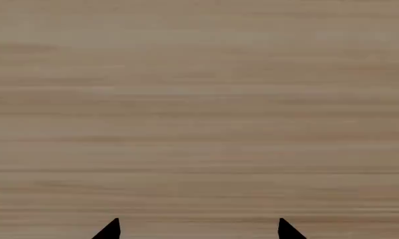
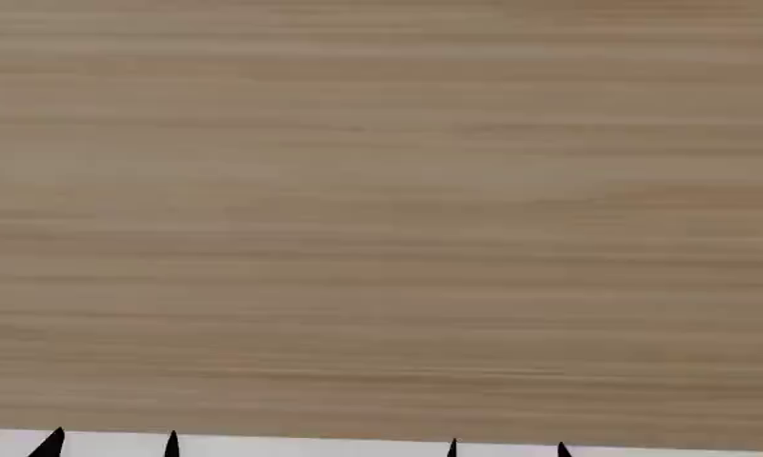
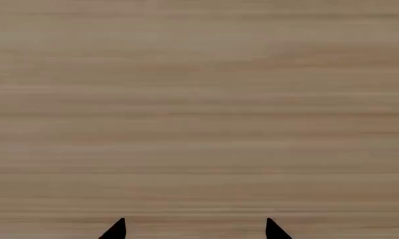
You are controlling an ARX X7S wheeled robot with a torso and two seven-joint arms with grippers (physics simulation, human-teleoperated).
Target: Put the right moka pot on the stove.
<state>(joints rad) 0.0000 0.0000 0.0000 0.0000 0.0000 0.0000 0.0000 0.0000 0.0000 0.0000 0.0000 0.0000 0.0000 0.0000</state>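
The right moka pot and the stove are out of view in every frame. All three views show only a pale wood-grain surface (image 2: 381, 209). In the head view my left gripper (image 2: 111, 444) and my right gripper (image 2: 506, 447) show only as black fingertips at the picture's lower edge. The left wrist view has my left gripper (image 1: 199, 229) with its two tips wide apart and nothing between them. The right wrist view shows my right gripper (image 3: 194, 229) the same way, open and empty.
A narrow white strip (image 2: 305, 446) runs along the near edge below the wood surface in the head view. Nothing else shows on the wood.
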